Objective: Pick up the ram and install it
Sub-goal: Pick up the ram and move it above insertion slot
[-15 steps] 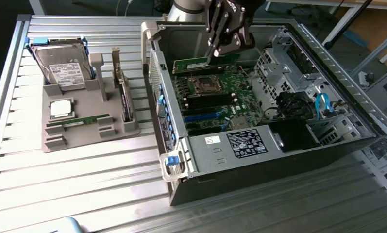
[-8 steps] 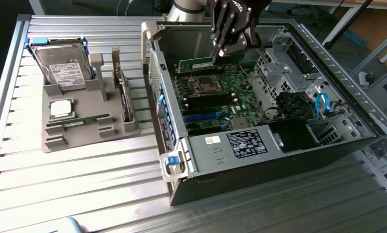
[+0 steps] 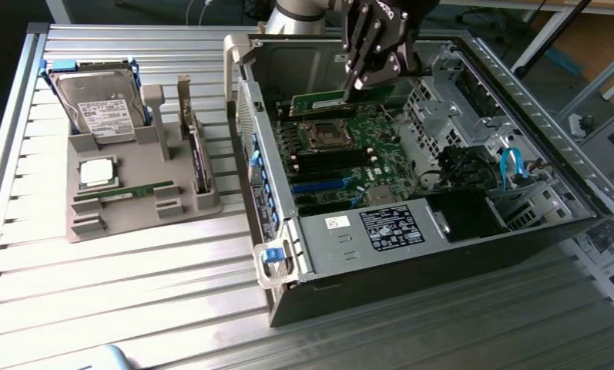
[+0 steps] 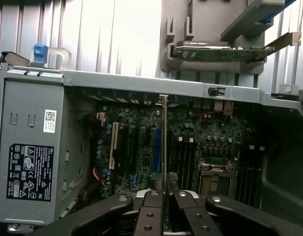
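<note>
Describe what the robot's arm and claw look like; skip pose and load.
The arm is a smooth silver-grey tube. The claw is black, with white lettering near its top and two jointed fingers built from flat links dotted with round holes and silver bolt heads.

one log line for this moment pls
gripper: shut on ram | where: above motherboard inside open case | slot: not in yet | second ram stick: on grey holder

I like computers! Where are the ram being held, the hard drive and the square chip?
ram (image 3: 315, 102), exterior view, green board's middle.
hard drive (image 3: 103, 117), exterior view, white label.
square chip (image 3: 98, 171), exterior view, silver top.
</note>
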{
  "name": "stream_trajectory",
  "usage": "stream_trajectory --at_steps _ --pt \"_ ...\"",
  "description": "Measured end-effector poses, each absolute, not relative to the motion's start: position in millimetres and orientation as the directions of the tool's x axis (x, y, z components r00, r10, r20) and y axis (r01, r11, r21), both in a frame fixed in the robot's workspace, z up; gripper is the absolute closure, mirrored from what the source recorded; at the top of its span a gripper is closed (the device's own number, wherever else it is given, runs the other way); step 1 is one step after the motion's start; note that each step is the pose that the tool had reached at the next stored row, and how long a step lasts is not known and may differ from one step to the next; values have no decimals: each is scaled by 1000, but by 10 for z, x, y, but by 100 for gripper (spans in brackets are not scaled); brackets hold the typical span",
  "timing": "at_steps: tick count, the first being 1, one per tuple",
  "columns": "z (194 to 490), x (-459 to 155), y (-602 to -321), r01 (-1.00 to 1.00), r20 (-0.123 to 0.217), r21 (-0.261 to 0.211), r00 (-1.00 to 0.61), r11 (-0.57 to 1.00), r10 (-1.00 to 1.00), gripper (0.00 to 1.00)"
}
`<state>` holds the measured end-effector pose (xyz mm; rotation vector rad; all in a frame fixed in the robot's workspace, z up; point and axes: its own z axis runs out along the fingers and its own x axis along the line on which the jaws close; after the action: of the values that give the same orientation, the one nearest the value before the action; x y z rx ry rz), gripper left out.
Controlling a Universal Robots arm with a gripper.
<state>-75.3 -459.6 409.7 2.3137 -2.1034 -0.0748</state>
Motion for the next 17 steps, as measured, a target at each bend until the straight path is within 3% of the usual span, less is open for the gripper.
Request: stream_trajectory --at_steps 17 --pt "4097 -500 -4596 -995 -25 42 94 -95 -995 87"
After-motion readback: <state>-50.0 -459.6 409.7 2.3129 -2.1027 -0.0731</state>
